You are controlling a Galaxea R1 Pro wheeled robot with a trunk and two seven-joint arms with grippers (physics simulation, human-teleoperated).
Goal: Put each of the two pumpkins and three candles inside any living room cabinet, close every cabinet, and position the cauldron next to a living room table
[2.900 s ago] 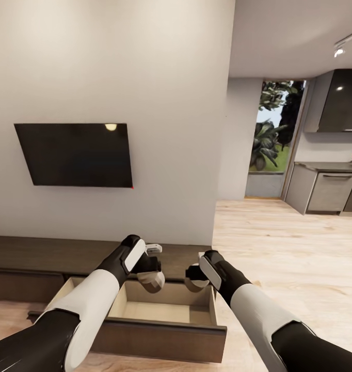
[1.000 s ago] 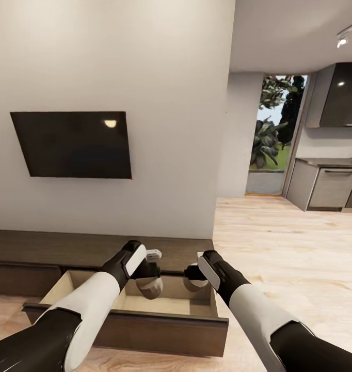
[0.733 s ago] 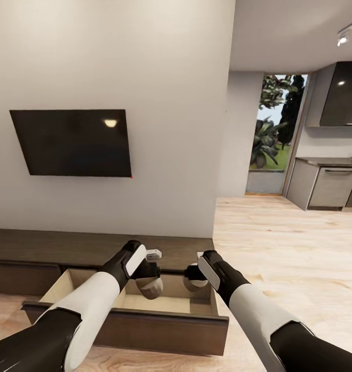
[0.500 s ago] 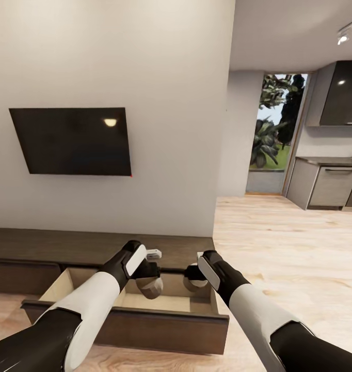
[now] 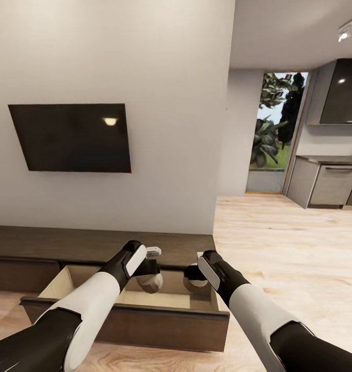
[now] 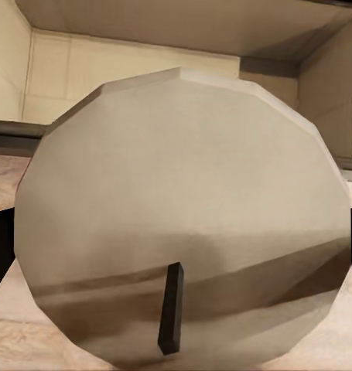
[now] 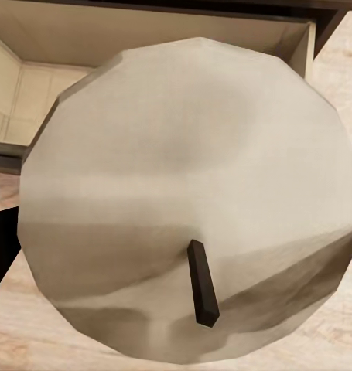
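Head view, each tool (image 5: pixel 151 281) (image 5: pixel 192 279) gripping a plain candle (image 6: pixel 183 224) (image 7: pixel 187 209), unmarked

The cabinet (image 5: pixel 93 245) is dark brown wood, and its open drawer (image 5: pixel 129 299) is light tan inside. Both candles (image 6: pixel 183 224) (image 7: pixel 187 209) are plain tan-beige with short black wicks. The arms are white and black. The television (image 5: pixel 73 137) is black against a pale grey wall; the floor (image 5: pixel 279 243) is light, streaked wood.
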